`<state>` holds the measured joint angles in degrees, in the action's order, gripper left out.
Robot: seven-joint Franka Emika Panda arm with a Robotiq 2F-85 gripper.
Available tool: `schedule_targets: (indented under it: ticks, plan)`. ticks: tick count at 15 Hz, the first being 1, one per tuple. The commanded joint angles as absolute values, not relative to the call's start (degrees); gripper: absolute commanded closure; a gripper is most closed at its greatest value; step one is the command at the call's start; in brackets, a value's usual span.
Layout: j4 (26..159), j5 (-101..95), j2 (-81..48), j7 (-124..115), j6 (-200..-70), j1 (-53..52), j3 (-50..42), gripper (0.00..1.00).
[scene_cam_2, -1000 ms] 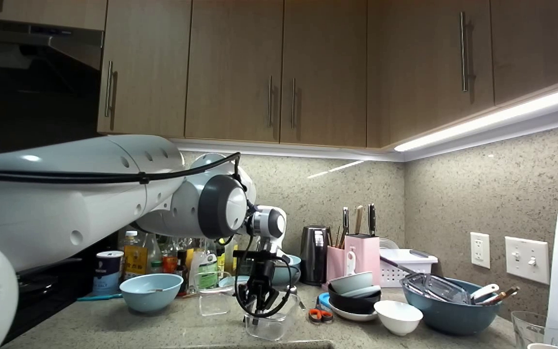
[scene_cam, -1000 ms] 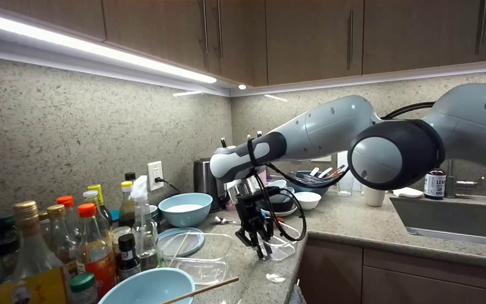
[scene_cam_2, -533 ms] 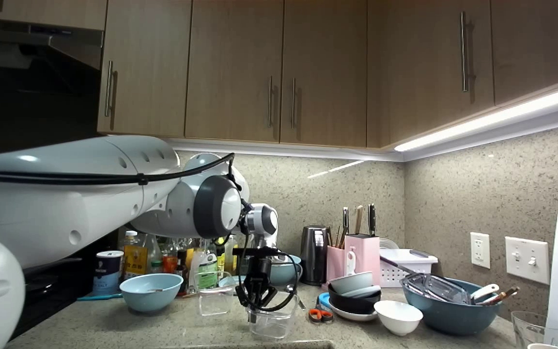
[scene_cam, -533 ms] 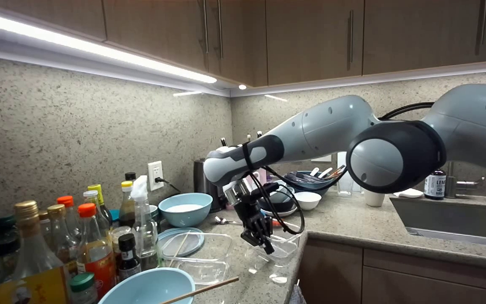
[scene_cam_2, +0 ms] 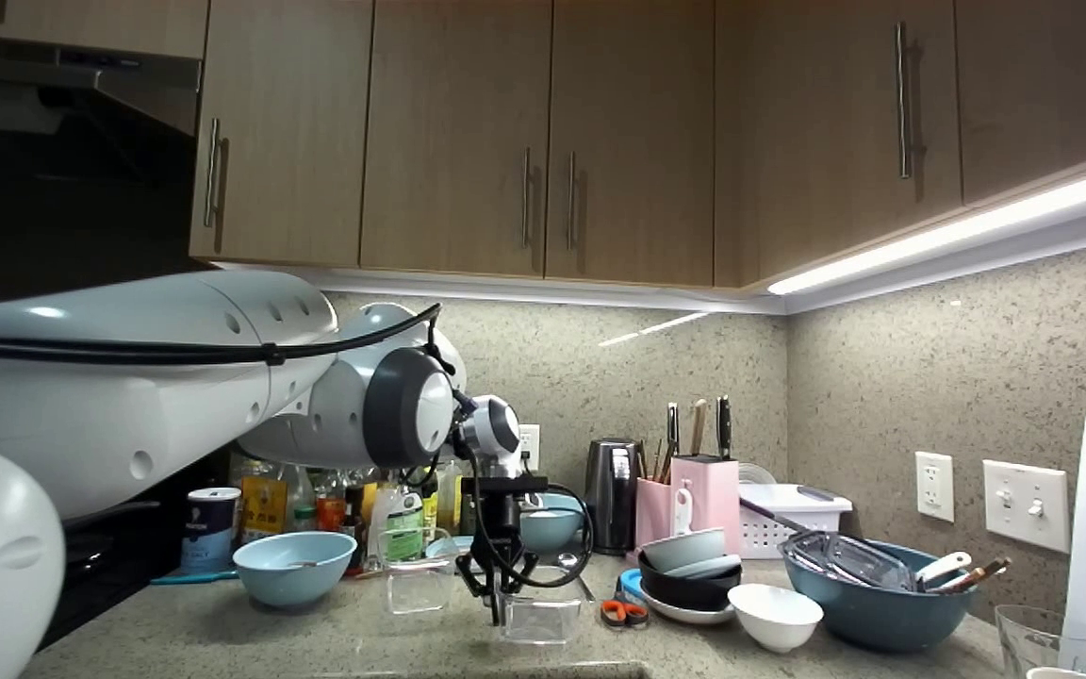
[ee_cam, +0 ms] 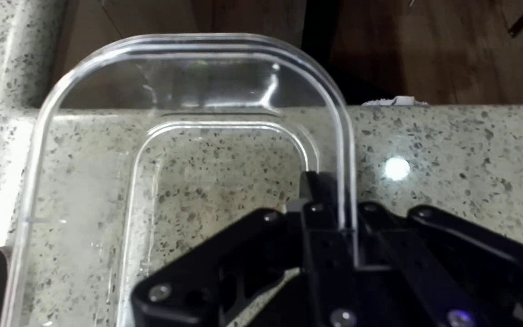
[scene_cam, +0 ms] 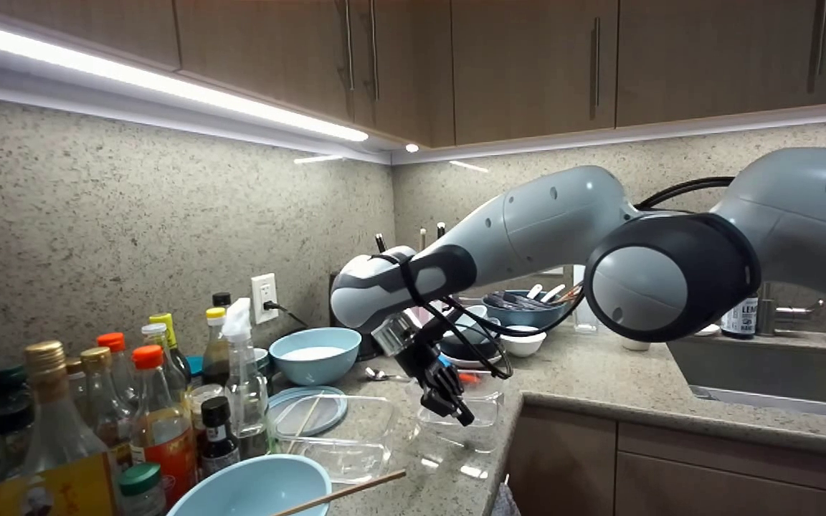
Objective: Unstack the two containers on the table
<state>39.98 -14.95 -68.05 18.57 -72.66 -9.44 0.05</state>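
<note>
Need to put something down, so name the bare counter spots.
Bare along the front edge: countertop in front of the unheld clear tub, and between white bowl and sink. Crowded: the wall side, packed with bottles, and the corner, holding kettle, knife block and stacked bowls.

In both exterior views you've got wood upper cabs (scene_cam: 528,64) w/ metal bar handles (scene_cam: 596,68), a bright strip light (scene_cam: 162,82) underneath, speckled stone bksplash (scene_cam: 133,215) + outlet (scene_cam: 264,295). In an exterior view you get a dk range hood (scene_cam_2: 142,90) & dbl light switch (scene_cam_2: 1026,506). Wrist view: dk wood-look flr (ee_cam: 452,50).
</note>
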Motion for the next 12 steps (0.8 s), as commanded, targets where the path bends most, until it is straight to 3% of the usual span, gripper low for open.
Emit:
schedule_targets:
  ticks: [1, 3, 12]
  plan:
    - [37.02, -18.11, -70.44, 24.25, -70.69, -10.57, -0.82, 0.69]
    - [36.25, -18.33, -71.01, 24.56, -70.64, -10.68, -0.86, 0.63]
    - [32.75, -17.54, -69.32, 16.98, -74.3, -13.03, -1.28, 0.05]
